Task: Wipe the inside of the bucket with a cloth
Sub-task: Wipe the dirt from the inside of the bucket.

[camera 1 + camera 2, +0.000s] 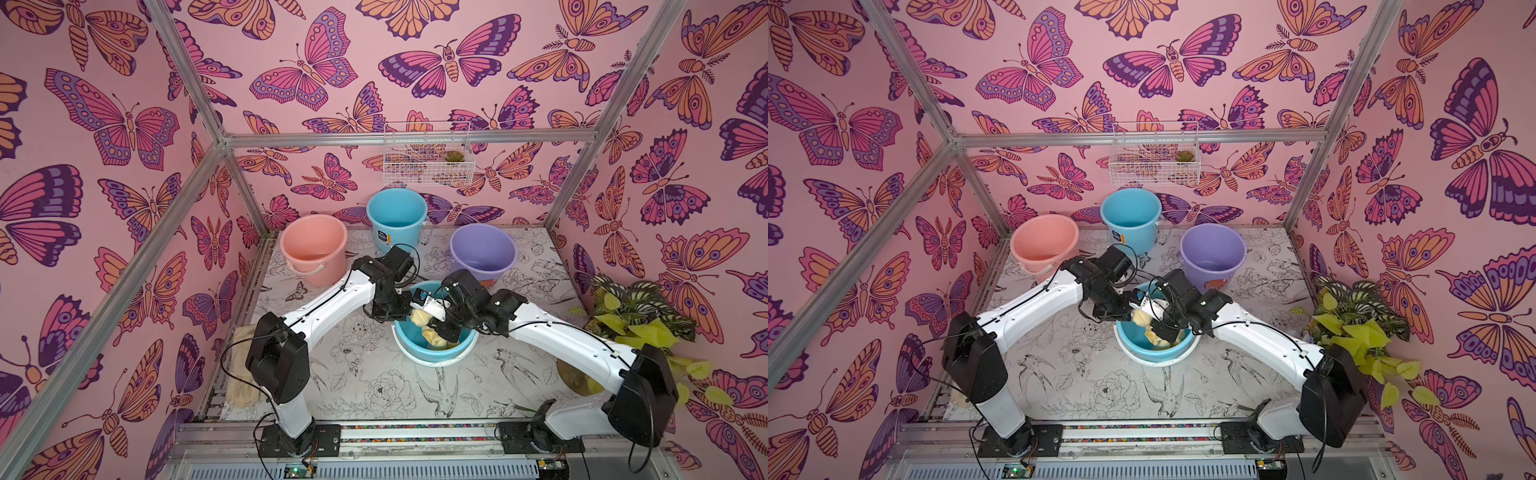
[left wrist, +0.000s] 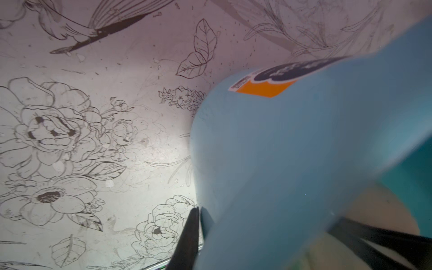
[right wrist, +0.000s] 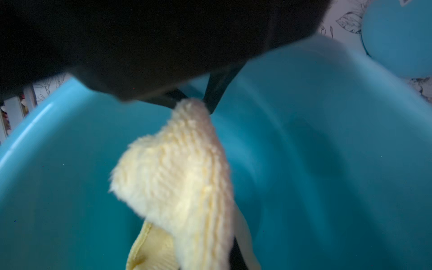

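A: Where is the cloth (image 3: pixel 177 177)?
B: Inside the bucket (image 1: pixel 419 353), near centre of the desk (image 1: pixel 365 386). Our right claw (image 3: pixel 194 102) pinches a fold; our left claw (image 1: pixel 401 316) clamps the rim.
A: Handling?
B: Soft, limp, light; we would grip it bunched.

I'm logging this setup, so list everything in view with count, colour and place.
table: one, pale with drawn flowers, under the buckets.
near bucket: one, blue, table centre.
cloth: one, pale yellow, inside the near bucket.
pink bucket: one, pink, back left.
far blue bucket: one, blue, back centre.
purple bucket: one, purple, back right.
wire basket: one, white, on the back wall.
succulent: one, green, in the wire basket.
leafy plant: one, green and yellow, table's right edge.
rag: one, tan, table's left edge.
left gripper: one, black, shut on the near bucket's rim.
right gripper: one, black, shut on the cloth.
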Available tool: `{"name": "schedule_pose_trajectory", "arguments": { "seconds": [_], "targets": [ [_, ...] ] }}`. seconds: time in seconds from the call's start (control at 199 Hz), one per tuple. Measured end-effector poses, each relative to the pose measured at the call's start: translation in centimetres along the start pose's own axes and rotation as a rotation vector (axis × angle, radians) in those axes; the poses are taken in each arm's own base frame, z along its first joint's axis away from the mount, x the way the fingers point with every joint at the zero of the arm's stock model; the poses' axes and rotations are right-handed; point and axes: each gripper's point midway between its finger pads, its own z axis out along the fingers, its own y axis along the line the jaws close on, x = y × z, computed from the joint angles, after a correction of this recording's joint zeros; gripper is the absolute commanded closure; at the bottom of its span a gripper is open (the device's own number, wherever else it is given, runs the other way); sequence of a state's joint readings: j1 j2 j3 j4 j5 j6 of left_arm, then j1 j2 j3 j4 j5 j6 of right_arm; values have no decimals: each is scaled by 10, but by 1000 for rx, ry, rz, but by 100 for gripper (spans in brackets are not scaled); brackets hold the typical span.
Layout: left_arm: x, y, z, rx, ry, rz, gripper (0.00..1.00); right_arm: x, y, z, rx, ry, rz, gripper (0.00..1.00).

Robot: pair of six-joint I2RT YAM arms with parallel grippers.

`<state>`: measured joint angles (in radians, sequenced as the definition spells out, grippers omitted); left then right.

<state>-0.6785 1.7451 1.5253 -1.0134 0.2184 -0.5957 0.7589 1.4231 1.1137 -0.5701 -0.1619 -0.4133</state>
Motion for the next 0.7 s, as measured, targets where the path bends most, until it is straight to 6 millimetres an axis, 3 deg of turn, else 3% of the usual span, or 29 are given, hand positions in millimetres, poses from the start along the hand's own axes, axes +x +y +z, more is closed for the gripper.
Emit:
{"name": "schedule_pose_trajectory", "arguments": {
  "seconds": [0.301,0.533,0.703],
  "targets": [
    [-3,8,-2,-55,-30,13,100,-6,3,4,-20,-11,-261,100],
    [-8,13,-22,-108,-136,49,100,-14,7,0,11,-78,-420,100],
    [1,10,-36,-99,-195,96,100,4,10,-6,65,-84,-529,100]
  ]
}}
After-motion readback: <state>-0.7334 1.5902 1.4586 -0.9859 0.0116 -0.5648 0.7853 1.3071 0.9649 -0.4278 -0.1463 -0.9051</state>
